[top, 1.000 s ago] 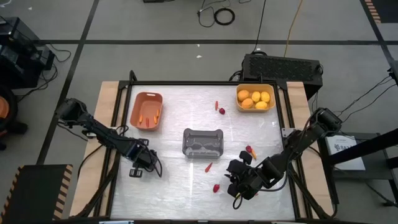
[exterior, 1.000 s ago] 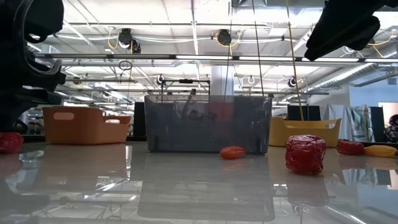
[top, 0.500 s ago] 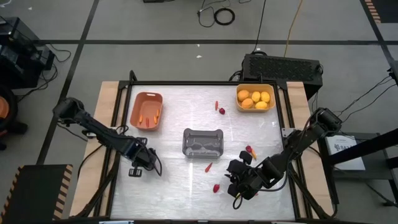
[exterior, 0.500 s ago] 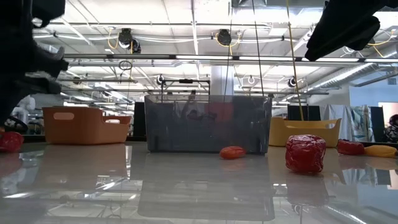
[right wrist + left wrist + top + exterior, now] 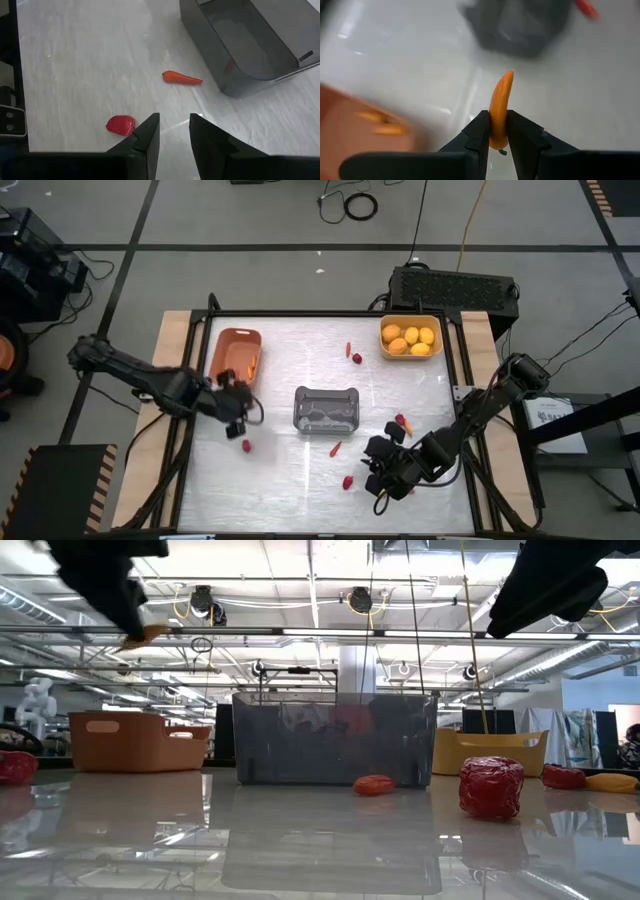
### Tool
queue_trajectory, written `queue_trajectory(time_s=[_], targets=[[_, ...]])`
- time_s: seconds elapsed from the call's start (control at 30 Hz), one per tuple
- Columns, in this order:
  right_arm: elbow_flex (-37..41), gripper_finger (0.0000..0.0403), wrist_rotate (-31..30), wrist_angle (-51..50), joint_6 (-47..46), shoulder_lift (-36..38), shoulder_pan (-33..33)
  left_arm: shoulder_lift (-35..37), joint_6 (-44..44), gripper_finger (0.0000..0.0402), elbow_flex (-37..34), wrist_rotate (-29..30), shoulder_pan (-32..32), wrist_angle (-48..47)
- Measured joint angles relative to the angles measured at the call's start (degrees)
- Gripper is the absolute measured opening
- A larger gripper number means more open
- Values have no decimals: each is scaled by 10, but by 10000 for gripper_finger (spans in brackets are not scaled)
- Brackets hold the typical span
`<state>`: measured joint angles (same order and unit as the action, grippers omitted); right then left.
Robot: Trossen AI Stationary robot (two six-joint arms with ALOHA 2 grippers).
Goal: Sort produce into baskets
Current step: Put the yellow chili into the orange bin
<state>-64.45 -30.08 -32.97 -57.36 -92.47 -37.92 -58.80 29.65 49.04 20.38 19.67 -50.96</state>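
Note:
My left gripper [image 5: 238, 405] is shut on an orange carrot stick [image 5: 499, 107], high above the table beside the terracotta basket [image 5: 237, 358]; the low view shows the gripper at top left [image 5: 135, 625]. My right gripper [image 5: 172, 135] is open and empty at the near right [image 5: 375, 468], above a red berry [image 5: 120, 124] and a carrot stick [image 5: 181, 77]. The grey basket [image 5: 326, 409] stands mid-table. The yellow basket [image 5: 411, 337] holds several yellow-orange fruits. Another red berry [image 5: 246, 446] lies near my left gripper. My left gripper pinches the carrot stick's thick end [image 5: 496, 131] between its two fingers. The pointed end [image 5: 507, 76] sticks out past the fingertips. The stick is lifted clear of the table, seen in the low view [image 5: 148, 635] jutting out of the fingers.
A carrot stick [image 5: 348, 348] and a red berry [image 5: 357, 358] lie at the far middle. Small pieces [image 5: 401, 422] lie right of the grey basket. The terracotta basket holds carrot sticks [image 5: 236, 372]. A black box [image 5: 452, 285] stands beyond the far edge.
My left gripper has risen from the table at the near left and gone toward the far edge, to beside the terracotta basket, carrying the carrot stick up clear of the table. A red berry now shows where it was.

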Motion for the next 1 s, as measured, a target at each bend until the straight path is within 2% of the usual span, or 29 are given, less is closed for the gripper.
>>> queue_trajectory(time_s=[0.1,0.27,0.37,0.53,0.63,0.8,1.0], targets=[[0,98,0,3,-2,0,5,35,1,70,0,27,-54,-13],[0,98,-1,24,-2,0,13,59,1,70,0,27,-176,-53],[0,98,0,38,-4,0,20,59,-6,70,0,13,-251,-69],[0,98,3,41,-29,0,32,59,-76,70,0,-30,-352,-71],[-15,98,6,-18,-79,3,40,59,-100,70,0,-53,-397,-62],[-52,98,36,-172,-139,30,58,49,-106,73,0,-55,-449,-45],[-75,98,78,-345,-220,63,65,16,-126,102,0,-123,-503,-9]])
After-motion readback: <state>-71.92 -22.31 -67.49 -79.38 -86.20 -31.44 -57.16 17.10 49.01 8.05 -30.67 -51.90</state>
